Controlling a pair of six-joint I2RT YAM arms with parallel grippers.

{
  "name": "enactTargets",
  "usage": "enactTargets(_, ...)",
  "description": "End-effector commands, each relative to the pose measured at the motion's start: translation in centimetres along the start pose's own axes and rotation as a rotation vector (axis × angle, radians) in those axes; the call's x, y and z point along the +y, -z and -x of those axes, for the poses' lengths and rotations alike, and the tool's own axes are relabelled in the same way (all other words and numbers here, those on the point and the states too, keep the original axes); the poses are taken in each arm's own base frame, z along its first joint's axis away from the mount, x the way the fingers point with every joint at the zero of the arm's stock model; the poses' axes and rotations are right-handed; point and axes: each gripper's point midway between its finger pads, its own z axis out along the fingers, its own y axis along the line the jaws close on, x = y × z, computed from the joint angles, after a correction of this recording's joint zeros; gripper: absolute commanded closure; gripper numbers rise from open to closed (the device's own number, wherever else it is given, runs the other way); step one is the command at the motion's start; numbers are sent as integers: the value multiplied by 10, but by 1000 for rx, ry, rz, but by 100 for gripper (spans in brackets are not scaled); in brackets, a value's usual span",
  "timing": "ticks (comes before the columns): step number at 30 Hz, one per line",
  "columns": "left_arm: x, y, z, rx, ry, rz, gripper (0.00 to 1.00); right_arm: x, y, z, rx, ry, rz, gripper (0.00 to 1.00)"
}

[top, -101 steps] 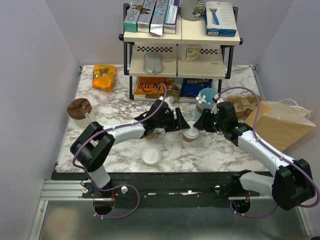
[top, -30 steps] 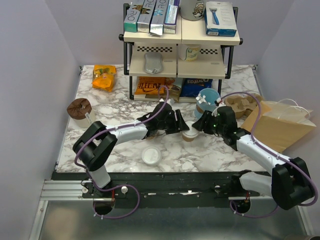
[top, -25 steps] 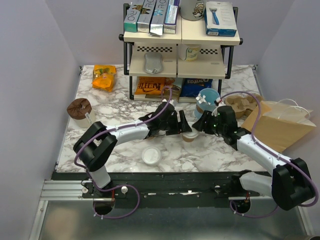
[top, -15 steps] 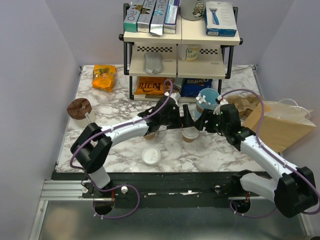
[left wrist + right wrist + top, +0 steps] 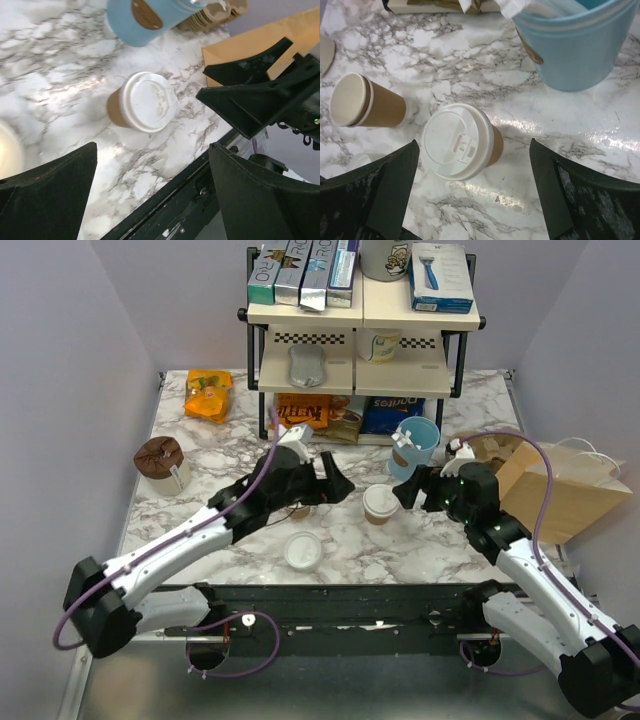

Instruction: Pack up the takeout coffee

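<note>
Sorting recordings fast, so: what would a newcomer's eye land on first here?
The lidded takeout coffee stands upright on the marble table, untouched, between the open left hand and the open right hand. A taller light-blue cup sits just behind it, and a brown paper bag lies at the table's right edge.

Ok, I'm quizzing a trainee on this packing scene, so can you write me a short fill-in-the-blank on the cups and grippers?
The takeout coffee has a ___ lid.
The left gripper and right gripper both have their jaws ___, holding nothing.
The tall cup behind the coffee is light ___.
The other tan cup has no ___.
Missing words: white; open; blue; lid.
</note>
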Motion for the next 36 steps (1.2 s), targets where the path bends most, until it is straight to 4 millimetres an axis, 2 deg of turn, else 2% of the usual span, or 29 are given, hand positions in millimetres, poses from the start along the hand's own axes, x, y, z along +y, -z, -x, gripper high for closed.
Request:
enactTargets(1, 72, 52, -9, -98, 31, 307, 1, -6, 0, -25, 66, 26, 5, 0)
enactTargets(3, 108, 72, -29, -82, 59, 439, 1, -7, 1, -29, 74, 27, 4, 0)
enactTargets(4, 114, 84, -24, -139, 91, 460, 1, -8, 1, -30, 74, 28, 4, 0)
enactTargets(5, 130, 91, -32, -142, 118, 514, 1, -8, 1, -31, 75, 27, 5, 0)
enactTargets(7, 139, 101, -25, -201, 162, 537, 1, -9, 1, -33, 74, 27, 0, 0)
enactTargets(9, 146, 102, -14, -258, 222, 538, 1, -11, 0, -35, 77, 23, -8, 0)
enactTargets(11, 143, 96, -2, -271, 227, 518, 1, -13, 0, -35, 79, 22, -20, 0)
enactTargets(12, 151, 96, 3, -279, 239, 546, 1, -14, 0, -35, 79, 21, -25, 1)
enactTargets(13, 159, 90, 1, -247, 235, 587, 1, -17, 0, -37, 83, 21, -35, 1)
enactTargets(15, 162, 82, 8, -215, 217, 603, 1, -18, 0, -38, 86, 21, -43, 1)
enactTargets(16, 170, 74, 5, -177, 210, 634, 1, -19, 0, -38, 85, 23, -49, 1)
enactTargets(18, 166, 65, 9, -145, 177, 612, 4, -21, 0, -38, 86, 25, -59, 1)
enactTargets(20, 172, 56, 7, -104, 158, 630, 6, -25, 0, -40, 88, 28, -78, 1)
enactTargets(29, 184, 34, -2, -10, 126, 656, 32, -35, 0, -40, 94, 45, -126, 1)
enactTargets(30, 183, 31, -1, -4, 124, 650, 37, -35, 0, -41, 95, 49, -129, 1)
enactTargets(35, 184, 23, -3, 19, 127, 646, 45, -38, 0, -40, 100, 54, -147, 1)
enactTargets(36, 185, 22, -3, 21, 124, 651, 49, -40, 0, -41, 101, 53, -153, 1)
